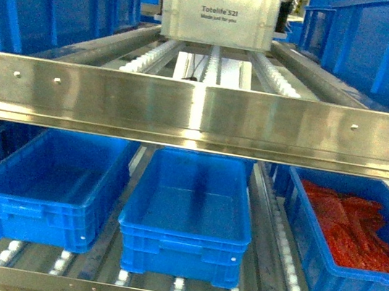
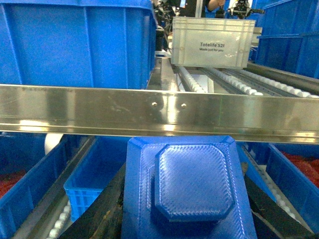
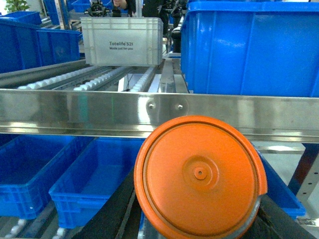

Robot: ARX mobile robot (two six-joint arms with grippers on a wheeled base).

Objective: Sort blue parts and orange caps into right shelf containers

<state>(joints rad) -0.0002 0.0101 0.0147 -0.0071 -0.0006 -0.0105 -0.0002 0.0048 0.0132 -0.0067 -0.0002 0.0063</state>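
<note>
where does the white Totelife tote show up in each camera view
Head: white Totelife tote top centre, behind the steel shelf rail.
Left wrist: tote upper right of centre.
Right wrist: tote upper left of centre.
Shared landmark: the rail crosses every view below the tote.

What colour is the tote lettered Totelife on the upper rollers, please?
The tote is white to pale grey with dark lettering, clearest in the head view.

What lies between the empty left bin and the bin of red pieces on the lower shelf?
In the head view, another empty blue bin sits between the left bin and the bin holding red pieces, resting on the roller tracks.
</note>
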